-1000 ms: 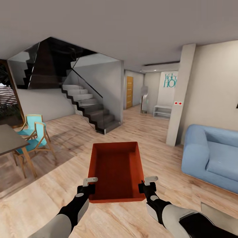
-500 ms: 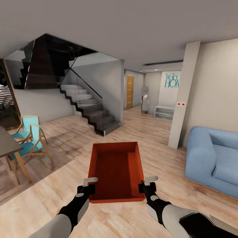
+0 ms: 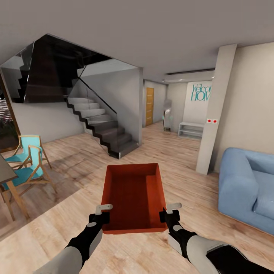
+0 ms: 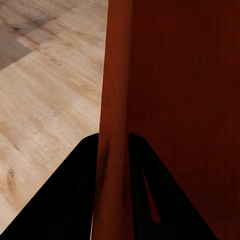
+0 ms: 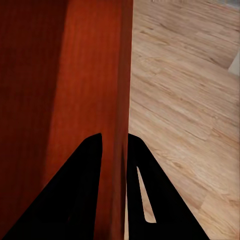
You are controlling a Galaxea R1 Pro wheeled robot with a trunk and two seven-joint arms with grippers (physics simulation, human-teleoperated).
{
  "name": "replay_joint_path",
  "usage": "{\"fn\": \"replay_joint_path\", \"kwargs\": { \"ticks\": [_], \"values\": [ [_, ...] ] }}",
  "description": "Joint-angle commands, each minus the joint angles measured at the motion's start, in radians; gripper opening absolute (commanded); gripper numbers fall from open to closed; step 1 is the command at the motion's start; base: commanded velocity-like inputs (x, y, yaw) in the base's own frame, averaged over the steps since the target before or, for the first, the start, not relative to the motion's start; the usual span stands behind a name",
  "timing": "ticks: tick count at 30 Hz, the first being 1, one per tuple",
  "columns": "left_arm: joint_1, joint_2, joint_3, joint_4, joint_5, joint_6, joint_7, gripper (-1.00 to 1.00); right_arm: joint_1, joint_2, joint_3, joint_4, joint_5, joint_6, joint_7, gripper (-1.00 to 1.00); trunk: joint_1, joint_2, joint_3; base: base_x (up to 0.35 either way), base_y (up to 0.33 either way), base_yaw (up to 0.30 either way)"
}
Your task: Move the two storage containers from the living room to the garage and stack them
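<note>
I carry one red-orange storage container (image 3: 133,196) level in front of me, above the light wood-plank floor of the living room. My left gripper (image 3: 102,213) is shut on its left wall near the front corner, and my right gripper (image 3: 170,212) is shut on its right wall. In the left wrist view the red wall (image 4: 116,125) runs between the two dark fingers (image 4: 75,200). In the right wrist view the container wall (image 5: 112,100) is likewise pinched between dark fingers (image 5: 80,195). The bin is empty inside.
A blue sofa (image 3: 247,186) stands at the right and a cream pillar (image 3: 215,114) just beyond it. Dark stairs (image 3: 102,129) with a glass rail rise ahead left. Turquoise chairs (image 3: 26,163) and a table edge (image 3: 5,171) sit at left. A hallway with an orange door (image 3: 149,106) opens ahead.
The whole view has shifted: chairs and table slide left, sofa and pillar slide right and nearer. The container and both grippers keep the same place in the picture.
</note>
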Motion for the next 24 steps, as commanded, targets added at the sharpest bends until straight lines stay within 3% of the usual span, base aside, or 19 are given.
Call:
{"fn": "replay_joint_path", "kwargs": {
  "ticks": [1,12,24],
  "values": [
    [0.001,0.060,0.006,0.003,-0.005,-0.002,0.029,-1.00,-0.002,0.001,-0.054,-0.041,-0.016,-0.009,-0.005,-1.00,0.001,-0.001,0.000,0.324,0.000,0.000],
    [0.001,0.062,0.007,0.003,-0.005,-0.002,0.029,-1.00,-0.002,0.001,-0.054,-0.041,-0.015,-0.009,-0.006,-1.00,0.001,-0.001,0.000,0.324,0.000,-0.013],
    [0.001,0.062,0.007,0.003,-0.005,-0.002,0.029,-1.00,-0.002,0.001,-0.054,-0.041,-0.016,-0.009,-0.006,-1.00,0.001,-0.001,0.000,0.324,0.000,-0.225]
  ]
}}
